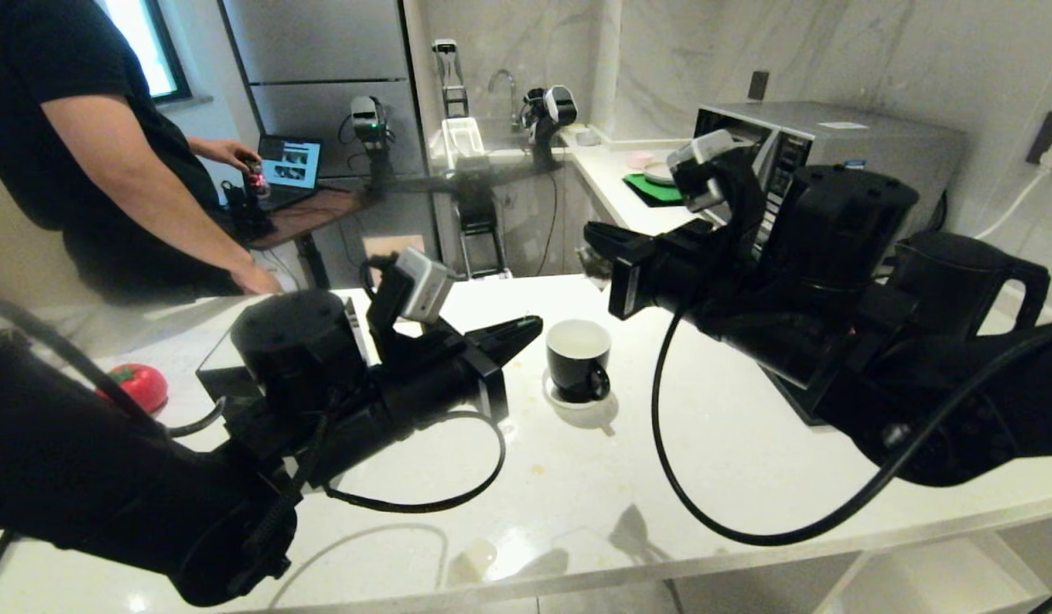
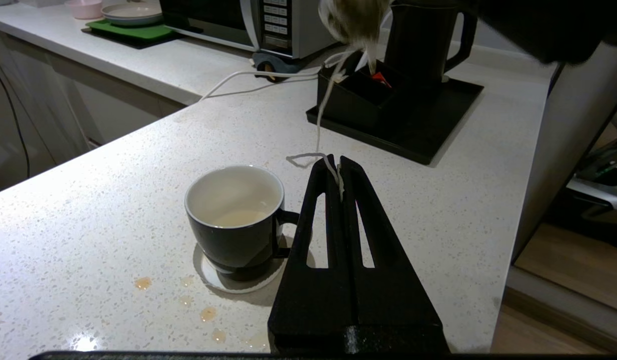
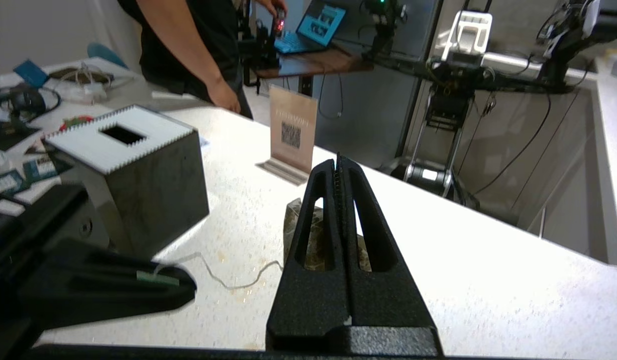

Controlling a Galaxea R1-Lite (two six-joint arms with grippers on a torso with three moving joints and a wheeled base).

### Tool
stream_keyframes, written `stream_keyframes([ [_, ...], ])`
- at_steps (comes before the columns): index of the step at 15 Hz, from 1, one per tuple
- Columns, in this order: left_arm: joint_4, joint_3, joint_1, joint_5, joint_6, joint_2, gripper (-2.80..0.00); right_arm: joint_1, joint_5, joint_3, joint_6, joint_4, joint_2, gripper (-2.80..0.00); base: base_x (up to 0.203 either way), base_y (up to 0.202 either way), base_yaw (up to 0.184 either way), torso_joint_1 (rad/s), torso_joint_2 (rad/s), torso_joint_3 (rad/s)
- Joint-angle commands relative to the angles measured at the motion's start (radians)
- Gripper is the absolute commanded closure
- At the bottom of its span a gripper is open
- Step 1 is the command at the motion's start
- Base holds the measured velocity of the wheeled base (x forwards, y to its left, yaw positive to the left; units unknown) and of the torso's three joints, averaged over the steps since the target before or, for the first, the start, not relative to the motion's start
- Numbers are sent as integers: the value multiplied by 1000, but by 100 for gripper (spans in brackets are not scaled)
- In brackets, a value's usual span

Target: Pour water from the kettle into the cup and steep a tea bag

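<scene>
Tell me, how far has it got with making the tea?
The cup already holds some pale liquid and the kettle is back on its tray, so pouring looks done. In hand: the right gripper holds the tea bag up, while the left gripper pinches its string. Left: lowering the bag into the cup to steep.

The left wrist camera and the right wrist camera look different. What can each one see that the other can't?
Only the left wrist view shows the cup with pale liquid inside, the kettle on its black tray, the microwave, and the string pinched in the shut left tool.

Only the right wrist view shows the black box with a white top, a small sign, a person's hand and a laptop.

Both show the tea bag, its string and the white counter.
</scene>
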Motion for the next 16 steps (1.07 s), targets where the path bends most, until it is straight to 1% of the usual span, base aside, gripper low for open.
stream_keyframes([
  [1,-8,0,0,-1,-1,0,0,-4,-1,13,6,-7,12,0,0,0,0,0,0,0],
  [9,-8,7,0,-1,1,1,0,-28,-1,30,10,-9,29,0,0,0,0,0,0,0],
  [12,-9,31,0,-1,2,-1,0,-30,0,46,20,-81,29,0,0,0,0,0,0,0],
  [16,-37,63,0,-3,1,3,0,-35,0,44,22,-84,24,0,0,0,0,0,0,0],
])
